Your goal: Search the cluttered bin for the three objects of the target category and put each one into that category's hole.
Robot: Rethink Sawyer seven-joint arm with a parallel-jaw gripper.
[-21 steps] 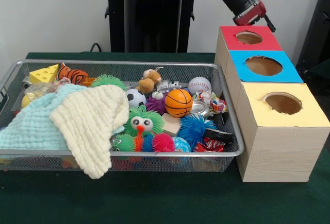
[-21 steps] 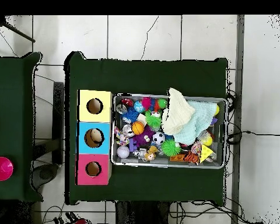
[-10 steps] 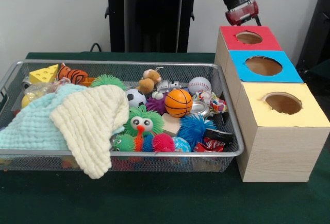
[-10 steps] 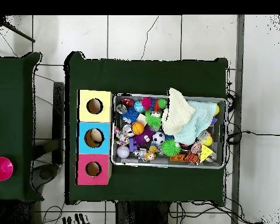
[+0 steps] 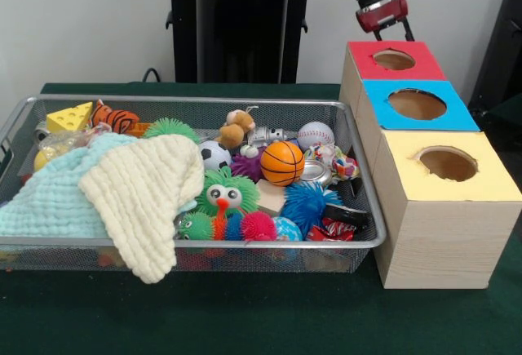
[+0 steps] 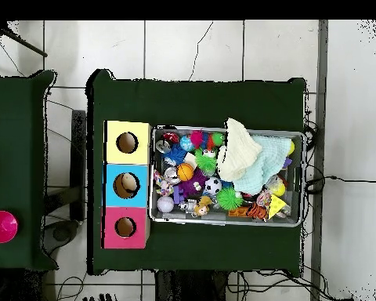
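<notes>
We count three holes in the box row: red (image 5: 394, 59), blue (image 5: 417, 104) and yellow (image 5: 447, 163), running back to front beside the wire bin (image 5: 269, 103). The overhead view shows something pale inside the blue hole.

Balls in the bin: one basketball (image 5: 282, 163), one baseball (image 5: 315, 135), one soccer ball (image 5: 214, 154), clustered mid-bin and round, so no long axis to report. Two cloths, a cream one (image 5: 143, 188) lying over a mint one (image 5: 49, 196), cover the left half. We also see one cheese wedge (image 5: 70, 117).

The gripper (image 5: 383, 14) hangs above the red box's far edge; it's open.
</notes>
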